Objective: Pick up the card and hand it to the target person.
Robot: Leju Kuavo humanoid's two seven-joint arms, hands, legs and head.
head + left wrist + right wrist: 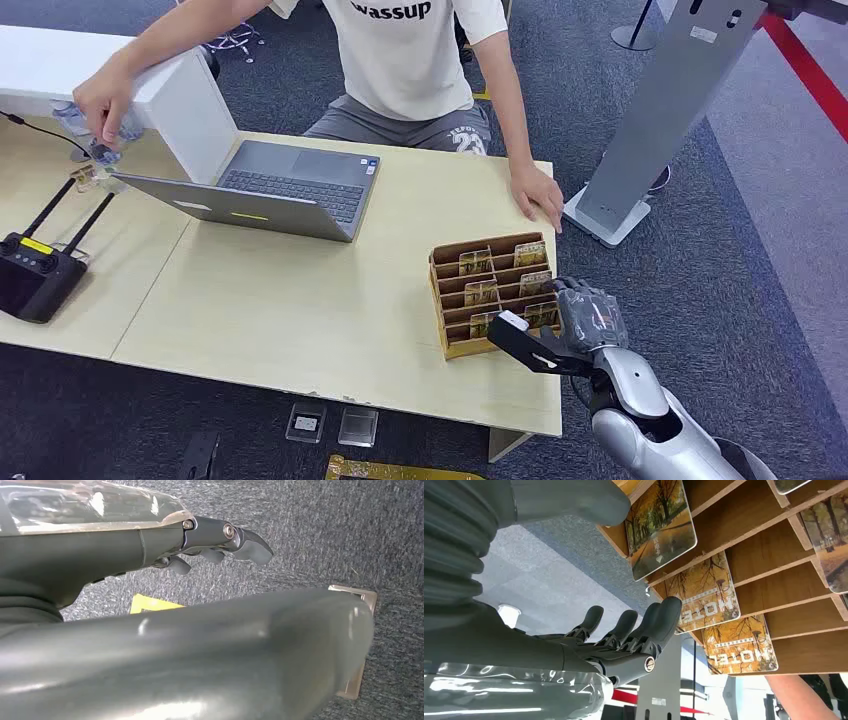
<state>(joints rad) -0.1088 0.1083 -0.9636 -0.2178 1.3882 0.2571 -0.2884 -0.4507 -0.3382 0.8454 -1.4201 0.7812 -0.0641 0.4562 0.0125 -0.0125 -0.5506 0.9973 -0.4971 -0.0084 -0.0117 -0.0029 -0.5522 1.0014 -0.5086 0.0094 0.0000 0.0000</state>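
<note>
Hotel key cards are stood upright in the stepped slots of a cardboard card rack [487,292] on the wooden surface [300,300], so that each top edge is left exposed for pinching. The rack is placed near the surface's right edge, within reach of the right hand [560,335] and across from the seated person [410,60], whose hand [537,192] is rested on the far edge. The right hand is held just beside the rack's near right corner, fingers [644,630] spread and lightly curled toward the nearest card [709,592]; nothing is gripped yet. The left hand [215,542] is hung over the carpet with fingers loosely curled, empty.
</note>
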